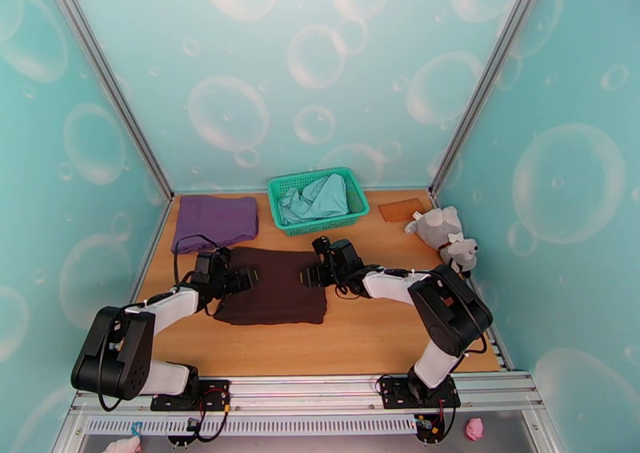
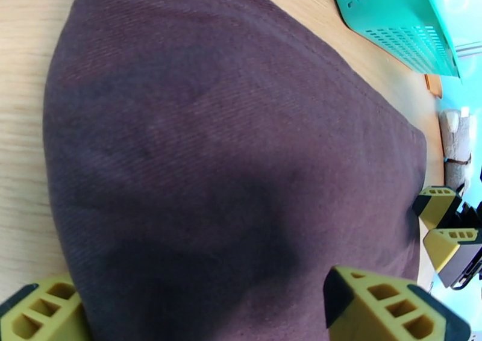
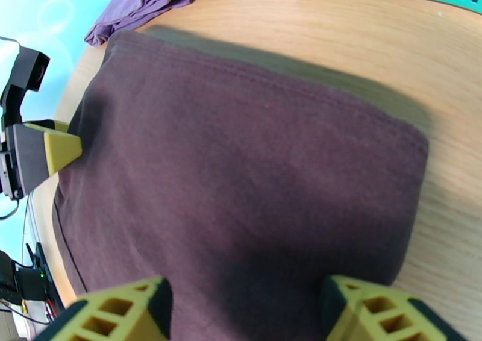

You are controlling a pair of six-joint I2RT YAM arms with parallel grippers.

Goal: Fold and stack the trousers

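My pale wooden tabletop (image 1: 360, 338) sits boxed in by teal wall panels printed with soap bubbles (image 1: 240, 86), joined at silver aluminium corner posts (image 1: 104, 78); the light is even.

I had bare table (image 1: 360, 342) open below the trousers (image 1: 272, 286), at lower centre. The basket (image 1: 318, 198) and purple cloth (image 1: 216, 219) blocked above; a plush toy (image 1: 444, 237) crowded the right.

The trousers (image 2: 229, 155) run off the left wrist view's bottom edge.

Bright even light, soft shadows, wrist views warped — near edges blurred
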